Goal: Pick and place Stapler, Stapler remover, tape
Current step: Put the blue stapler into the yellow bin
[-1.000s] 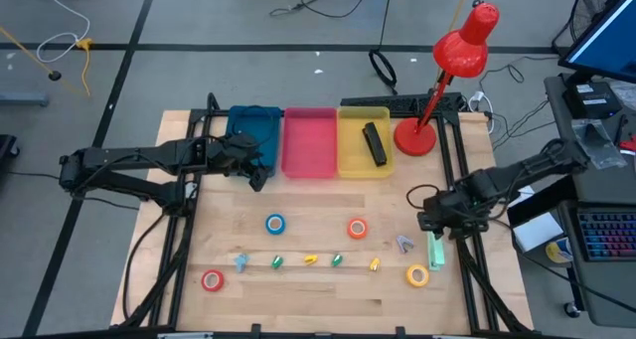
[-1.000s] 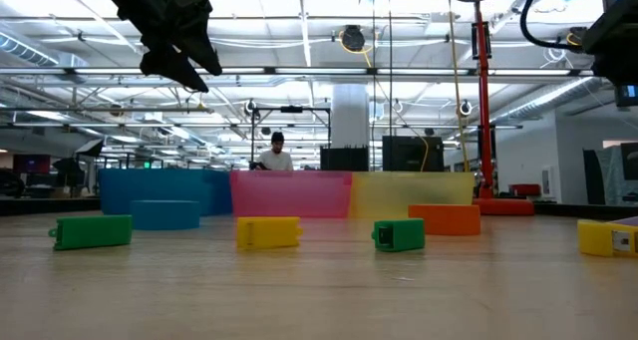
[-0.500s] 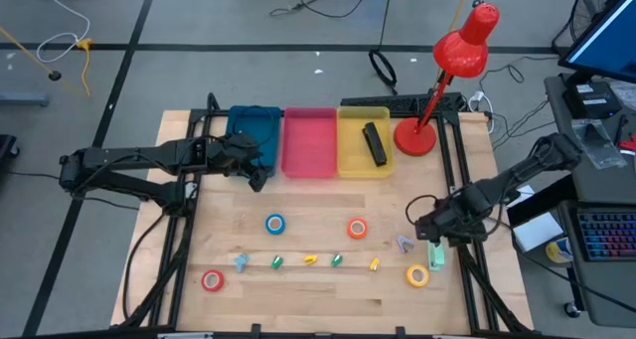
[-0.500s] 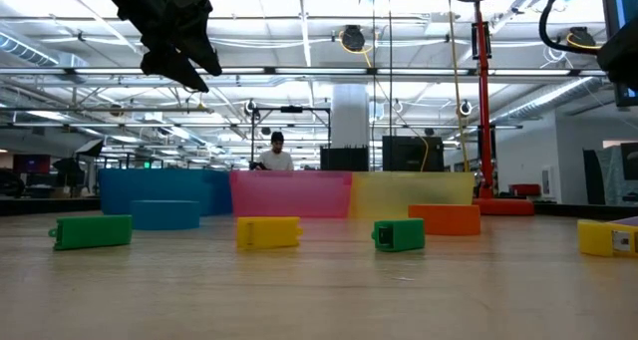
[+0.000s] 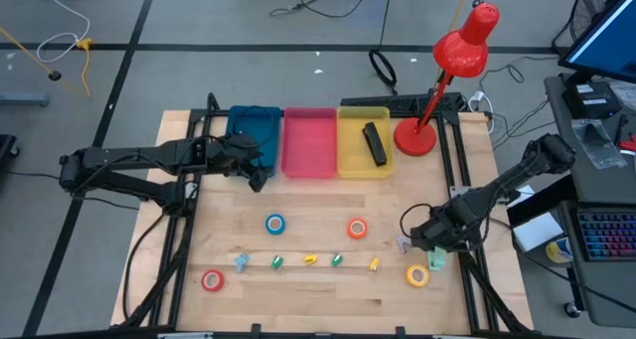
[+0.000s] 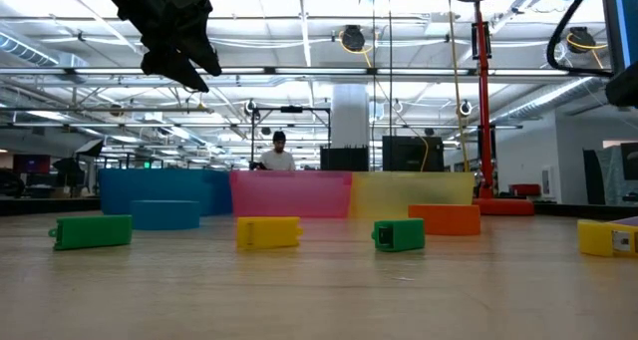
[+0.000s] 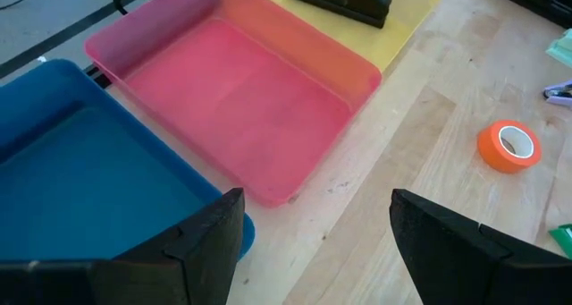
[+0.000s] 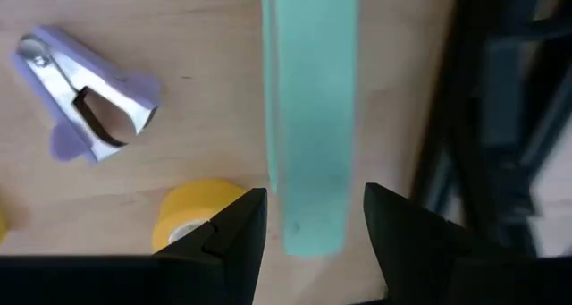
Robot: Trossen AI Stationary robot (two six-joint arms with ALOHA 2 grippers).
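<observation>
Since a second ago the right arm has swung down and toward the table's middle: its right claw [image 5: 425,238] was above the pale green stapler [image 5: 435,252] and now hangs over it and the stapler remover [image 5: 402,244], near the table's right edge. Its fingers [image 8: 234,224] stand apart, straddling the green stapler's end, with nothing clamped. The left arm has not moved; the left claw [image 5: 255,172] waits by the blue bin [image 5: 253,130], fingers [image 7: 210,233] apart and empty.

The green stapler is a long mint bar lying flat. Just beside it lies the lilac stapler remover, metal jaws showing, and the yellow tape [image 5: 417,275] sits near the stapler's straddled end. A black stapler [image 5: 374,143] already lies in the yellow bin [image 5: 350,165], next to the empty pink bin [image 5: 309,145].

The blue tape [image 5: 274,224] and orange tape [image 5: 357,229] rest mid-table, well apart; the red tape [image 5: 212,279] is near the front left. Each is a small ring with a pale core. A second, bluish remover [image 5: 240,262] and a row of tiny green and yellow bits [image 5: 309,259] lie between them. A red lamp [image 5: 452,61] stands at the back right corner.
</observation>
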